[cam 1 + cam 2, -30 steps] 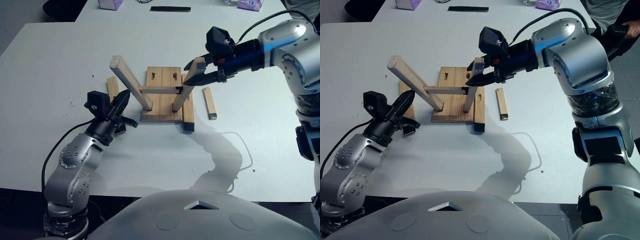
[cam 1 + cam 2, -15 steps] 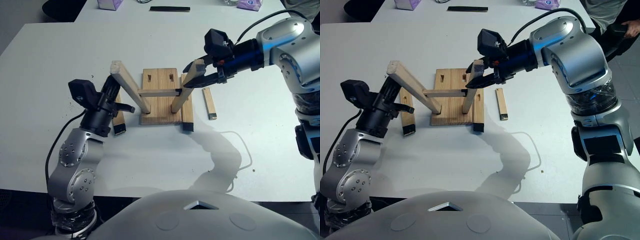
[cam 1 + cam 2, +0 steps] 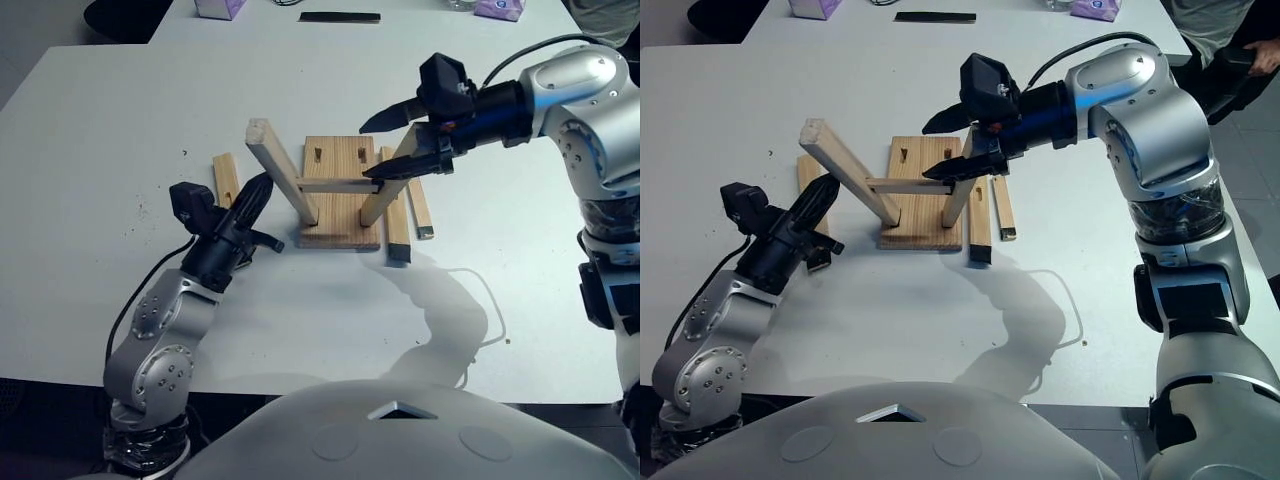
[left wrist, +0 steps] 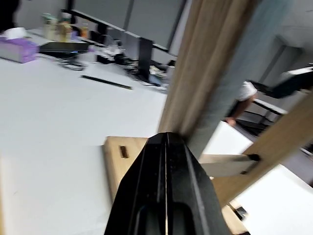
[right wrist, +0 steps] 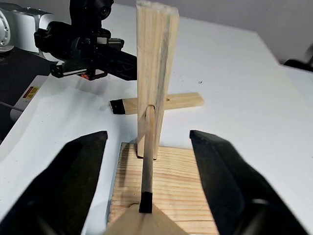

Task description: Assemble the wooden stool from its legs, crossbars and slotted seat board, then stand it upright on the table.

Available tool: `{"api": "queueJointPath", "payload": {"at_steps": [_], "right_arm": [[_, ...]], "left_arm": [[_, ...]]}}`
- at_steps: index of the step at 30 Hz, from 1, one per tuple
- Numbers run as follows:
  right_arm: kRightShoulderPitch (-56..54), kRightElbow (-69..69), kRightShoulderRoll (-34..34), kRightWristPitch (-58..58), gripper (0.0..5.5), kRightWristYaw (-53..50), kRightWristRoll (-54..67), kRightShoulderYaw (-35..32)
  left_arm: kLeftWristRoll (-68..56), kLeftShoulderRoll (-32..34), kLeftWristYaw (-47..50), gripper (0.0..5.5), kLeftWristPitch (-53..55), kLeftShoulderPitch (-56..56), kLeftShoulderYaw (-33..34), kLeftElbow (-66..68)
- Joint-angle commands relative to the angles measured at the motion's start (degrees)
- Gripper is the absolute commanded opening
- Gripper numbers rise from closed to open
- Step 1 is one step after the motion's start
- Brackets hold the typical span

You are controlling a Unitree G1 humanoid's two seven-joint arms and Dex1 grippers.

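Note:
The slotted seat board point(image 3: 340, 228) lies flat on the white table. Two legs joined by a thin crossbar point(image 3: 333, 184) stand on it as a frame. The left leg point(image 3: 282, 168) leans outward. My right gripper point(image 3: 364, 152) is open, its fingers point(image 5: 73, 181) spread on either side of the right leg's point(image 3: 385, 195) top. In the right wrist view the right gripper point(image 5: 146, 134) faces the far leg point(image 5: 155, 73). My left gripper point(image 3: 262, 185) is shut and empty, its tip beside the left leg's middle; the left wrist view has it point(image 4: 166, 142) against that leg point(image 4: 210, 63).
A spare leg point(image 3: 224, 176) lies flat left of the board, behind my left gripper. Another leg point(image 3: 398, 222) with a black foot lies along the board's right edge. A short crossbar point(image 3: 421, 208) lies further right. A black strip point(image 3: 340, 17) sits at the table's far edge.
My right gripper has let go of the right leg's top and opened. The board and frame slid slightly right. My left gripper rose slightly beside the left leg.

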Motion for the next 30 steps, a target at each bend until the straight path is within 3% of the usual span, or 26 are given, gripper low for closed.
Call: {"api": "queueJointPath", "payload": {"at_steps": [1,7,10,14,16,20,22,30], "right_arm": [[1.4,-2.74,-1.27,1.71,3.86,-2.19,4.32,-6.45],[1.47,-3.55,-0.67,9.19,3.88,-10.86,18.56,-24.14],[7.17,-1.79,-0.58,5.18,3.88,-23.07,12.55,-30.08],[18.9,-2.83,4.27,1.28,3.22,-41.48,2.84,-34.09],[25.44,-7.35,8.22,0.51,2.95,-48.07,-0.24,-32.94],[41.09,-24.96,20.82,-1.96,2.26,-61.26,-7.07,-19.83],[41.5,-26.96,24.11,-3.13,1.99,-66.28,-10.99,-15.92],[41.75,-29.22,32.37,-0.98,0.69,-79.27,-20.32,-10.95]], "left_arm": [[-0.66,3.47,-2.54,0.0,0.08,-0.08,4.09,2.97],[-0.95,4.8,-3.39,0.0,-0.87,-1.39,8.35,5.44],[3.67,2.18,4.15,0.0,-2.29,-3.42,10.91,7.99],[12.61,-1.87,10.96,0.0,-3.97,1.46,8.53,7.72],[15.82,-3.81,13.34,0.0,-4.91,3.37,7.58,6.51],[22.13,-9.63,18.2,0.0,-8.78,5.58,3.76,2.38],[25.08,-10.54,19.11,0.0,-9.88,6.0,1.99,1.1],[29.51,-12.55,23.46,0.0,-6.12,0.44,-0.19,0.42]]}}
